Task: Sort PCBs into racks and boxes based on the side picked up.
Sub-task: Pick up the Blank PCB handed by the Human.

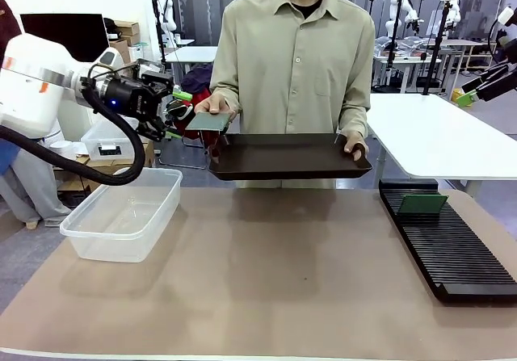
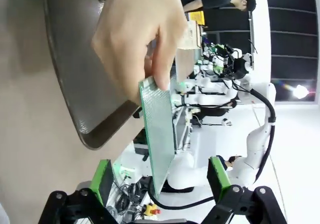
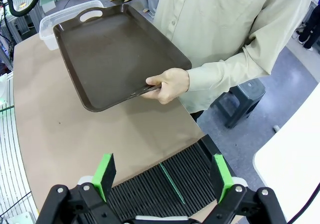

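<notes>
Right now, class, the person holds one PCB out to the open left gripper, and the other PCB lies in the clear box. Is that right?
Not quite. The other PCB stands in the black rack, not in the clear box; the front view shows it. The person does hold one PCB out to the open left gripper.

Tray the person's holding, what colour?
Dark brown tray, clearest in the right wrist view.
</notes>
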You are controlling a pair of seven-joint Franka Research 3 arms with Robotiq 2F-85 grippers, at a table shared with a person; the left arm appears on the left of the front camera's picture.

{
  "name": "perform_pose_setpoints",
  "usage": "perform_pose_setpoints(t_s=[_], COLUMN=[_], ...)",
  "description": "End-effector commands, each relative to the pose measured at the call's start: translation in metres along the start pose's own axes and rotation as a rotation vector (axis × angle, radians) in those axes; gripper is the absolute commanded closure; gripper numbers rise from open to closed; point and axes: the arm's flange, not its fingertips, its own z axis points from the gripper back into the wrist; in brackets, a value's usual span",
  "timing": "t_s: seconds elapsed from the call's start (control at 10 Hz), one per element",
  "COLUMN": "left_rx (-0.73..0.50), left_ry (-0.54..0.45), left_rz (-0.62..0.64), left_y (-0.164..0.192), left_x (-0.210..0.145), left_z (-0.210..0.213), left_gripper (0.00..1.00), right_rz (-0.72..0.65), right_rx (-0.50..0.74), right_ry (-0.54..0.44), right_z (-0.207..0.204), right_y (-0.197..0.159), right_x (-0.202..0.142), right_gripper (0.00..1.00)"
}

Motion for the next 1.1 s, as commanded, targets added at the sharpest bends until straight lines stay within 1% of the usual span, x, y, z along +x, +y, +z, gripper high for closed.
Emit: perform_pose_setpoints(t_s=[0.0, 0.4, 0.6, 0.7, 0.8, 0.9, 1.0], left_rx=[-0.070, -0.151, -0.135, -0.122, -0.120, -0.122, -0.121], left_ry=[0.002, 0.056, 0.083, 0.123, 0.132, 0.135, 0.141], left_rz=[0.032, 0.017, -0.020, -0.054, -0.053, -0.047, -0.045], left_y=[0.000, 0.006, 0.010, 0.010, 0.011, 0.011, 0.011], left_x=[0.015, 0.032, 0.036, 0.035, 0.035, 0.034, 0.033], left_z=[-0.002, -0.014, -0.020, -0.022, -0.022, -0.021, -0.022], left_gripper=[0.00, 0.00, 0.00, 0.58, 0.58, 1.00, 0.64], right_rz=[0.000, 0.000, 0.000, 0.000, 0.000, 0.000, 0.000], right_rx=[0.006, 0.006, 0.006, 0.006, 0.006, 0.006, 0.006], right_ry=[0.001, 0.001, 0.001, 0.001, 0.001, 0.001, 0.001], right_z=[-0.001, -0.001, -0.001, -0.001, -0.001, -0.001, -0.001], right_y=[0.001, 0.001, 0.001, 0.001, 0.001, 0.001, 0.001], right_x=[0.001, 0.001, 0.001, 0.001, 0.001, 0.001, 0.001], right_gripper=[0.00, 0.00, 0.00, 0.00, 0.00, 0.00, 0.00])
